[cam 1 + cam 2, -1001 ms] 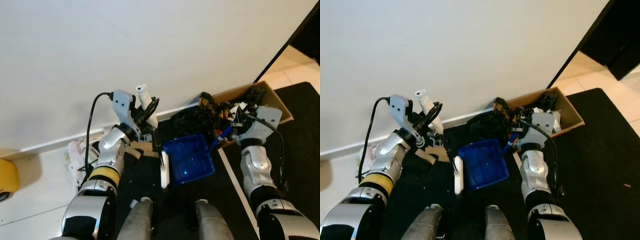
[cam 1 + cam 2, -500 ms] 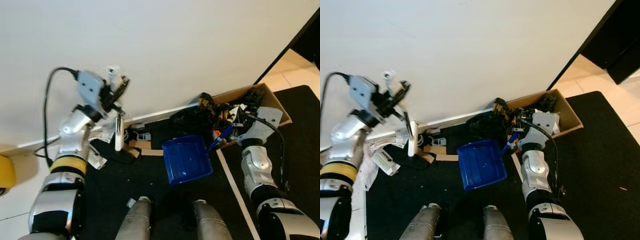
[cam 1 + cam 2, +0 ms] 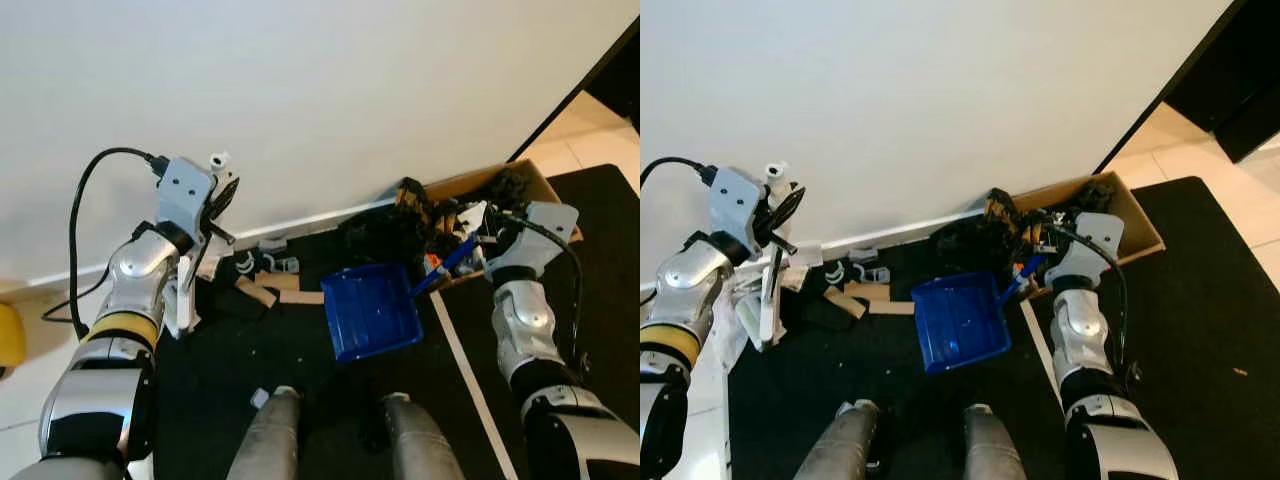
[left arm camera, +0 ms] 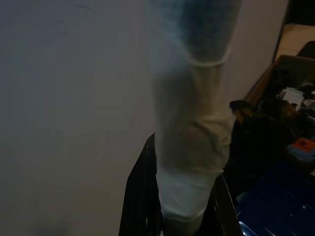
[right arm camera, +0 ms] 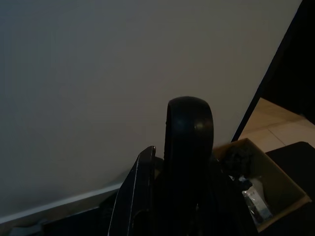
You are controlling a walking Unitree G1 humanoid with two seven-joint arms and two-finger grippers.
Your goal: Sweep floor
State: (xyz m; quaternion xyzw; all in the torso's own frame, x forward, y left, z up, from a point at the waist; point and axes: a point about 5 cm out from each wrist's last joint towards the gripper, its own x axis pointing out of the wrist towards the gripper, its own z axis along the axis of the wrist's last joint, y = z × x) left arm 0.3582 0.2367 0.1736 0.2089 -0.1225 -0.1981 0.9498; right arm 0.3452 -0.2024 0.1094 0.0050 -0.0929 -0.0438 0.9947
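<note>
From my head cameras, the left gripper [image 3: 215,195] is clamped on the white-handled brush [image 3: 770,285] by the wall, well apart from the blue plastic dustpan [image 3: 372,310] on the black mat [image 3: 1200,300]. The right wrist camera shows my right gripper [image 5: 184,162] closed round the dustpan's dark rounded handle [image 5: 189,128].

Blue dustpan [image 3: 372,312]; white brush [image 3: 768,300]; black mat [image 3: 300,370]; brown cardboard box [image 3: 545,190]; white wall [image 3: 300,100].

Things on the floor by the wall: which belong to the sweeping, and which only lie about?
For the sweeping:
brush in the left gripper
blue dustpan, handle in the right gripper
cardboard scraps

Lying about:
cardboard box of clutter
yellow object
</note>
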